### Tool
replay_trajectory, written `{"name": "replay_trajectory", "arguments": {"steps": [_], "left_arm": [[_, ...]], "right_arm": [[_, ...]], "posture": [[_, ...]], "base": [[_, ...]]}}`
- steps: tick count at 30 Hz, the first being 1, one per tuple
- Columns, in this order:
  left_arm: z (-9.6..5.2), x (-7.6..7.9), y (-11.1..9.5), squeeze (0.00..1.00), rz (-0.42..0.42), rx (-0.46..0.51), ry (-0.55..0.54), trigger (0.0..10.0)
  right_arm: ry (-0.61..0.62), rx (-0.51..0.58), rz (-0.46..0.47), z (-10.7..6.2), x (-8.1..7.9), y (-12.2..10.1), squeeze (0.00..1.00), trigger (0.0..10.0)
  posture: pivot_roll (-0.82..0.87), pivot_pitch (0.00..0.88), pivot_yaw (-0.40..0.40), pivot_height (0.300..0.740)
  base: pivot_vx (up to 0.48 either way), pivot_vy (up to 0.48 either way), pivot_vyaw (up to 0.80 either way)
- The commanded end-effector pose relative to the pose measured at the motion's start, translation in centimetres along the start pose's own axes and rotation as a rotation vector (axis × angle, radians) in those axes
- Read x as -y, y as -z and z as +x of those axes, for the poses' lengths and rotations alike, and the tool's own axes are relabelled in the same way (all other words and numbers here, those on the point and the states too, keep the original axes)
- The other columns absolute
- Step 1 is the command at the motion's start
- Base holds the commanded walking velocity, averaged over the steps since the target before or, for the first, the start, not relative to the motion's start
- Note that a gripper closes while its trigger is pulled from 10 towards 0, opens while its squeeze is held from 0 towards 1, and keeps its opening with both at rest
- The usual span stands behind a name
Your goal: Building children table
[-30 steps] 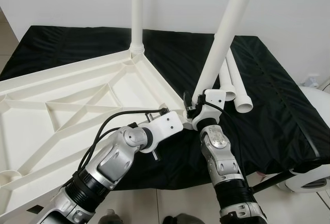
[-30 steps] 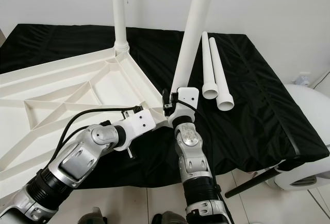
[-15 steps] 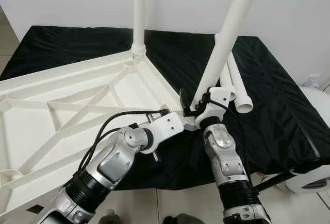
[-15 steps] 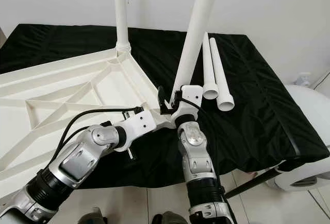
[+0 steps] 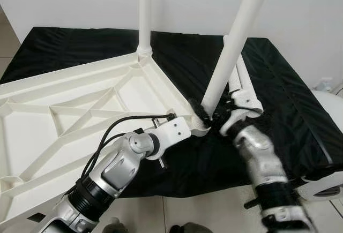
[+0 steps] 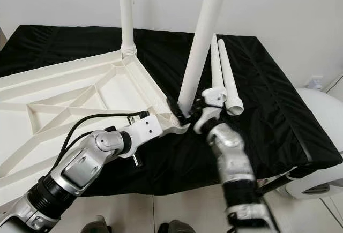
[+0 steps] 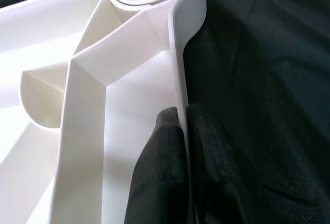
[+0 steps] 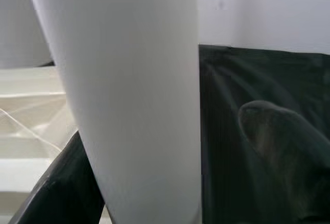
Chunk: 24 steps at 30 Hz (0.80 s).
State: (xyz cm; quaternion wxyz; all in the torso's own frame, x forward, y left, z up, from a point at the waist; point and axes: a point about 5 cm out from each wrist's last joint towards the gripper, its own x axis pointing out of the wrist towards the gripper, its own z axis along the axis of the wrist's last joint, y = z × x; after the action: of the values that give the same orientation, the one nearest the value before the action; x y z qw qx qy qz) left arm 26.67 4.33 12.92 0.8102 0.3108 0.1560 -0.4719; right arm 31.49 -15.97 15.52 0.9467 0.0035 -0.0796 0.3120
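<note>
The right arm has swung out to the right since a second ago, and its gripper (image 5: 206,116) now meets the leaning leg (image 5: 230,45) from the side, fingers spread around its foot at the near corner socket. Seemingly the leg is being seated or twisted home. The left gripper (image 7: 180,147) pinches the top's (image 5: 64,110) rim just beside that corner. One leg (image 5: 143,13) stands at the far corner; two spares (image 6: 228,80) lie right, on the black tabletop (image 5: 289,110), with open cloth beyond.
</note>
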Motion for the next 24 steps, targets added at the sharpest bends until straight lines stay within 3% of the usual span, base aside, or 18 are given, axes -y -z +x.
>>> {"name": "replay_trajectory", "arguments": {"steps": [1, 10, 24], "left_arm": [[-0.2, -0.1, -1.3, 0.00, 0.062, 0.063, -0.017, 10.0], [-0.3, -0.2, -1.4, 0.00, 0.066, 0.062, -0.019, 10.0], [-0.3, -0.2, -1.5, 0.00, 0.067, 0.065, -0.024, 10.0]], "right_arm": [[-0.061, -0.034, 0.013, -0.7, 1.2, 0.2, 0.00, 10.0], [-0.201, -0.126, -0.032, -1.1, 2.9, 0.6, 0.00, 10.0], [-0.253, -0.178, 0.000, -0.3, 2.0, 3.1, 0.00, 10.0]], "posture": [[0.04, 0.000, -0.072, 0.740], [0.04, 0.000, -0.068, 0.740], [0.05, 0.000, -0.073, 0.740]], "base": [[0.000, 0.000, 0.00], [0.000, 0.000, 0.00], [0.000, 0.000, 0.00]]}}
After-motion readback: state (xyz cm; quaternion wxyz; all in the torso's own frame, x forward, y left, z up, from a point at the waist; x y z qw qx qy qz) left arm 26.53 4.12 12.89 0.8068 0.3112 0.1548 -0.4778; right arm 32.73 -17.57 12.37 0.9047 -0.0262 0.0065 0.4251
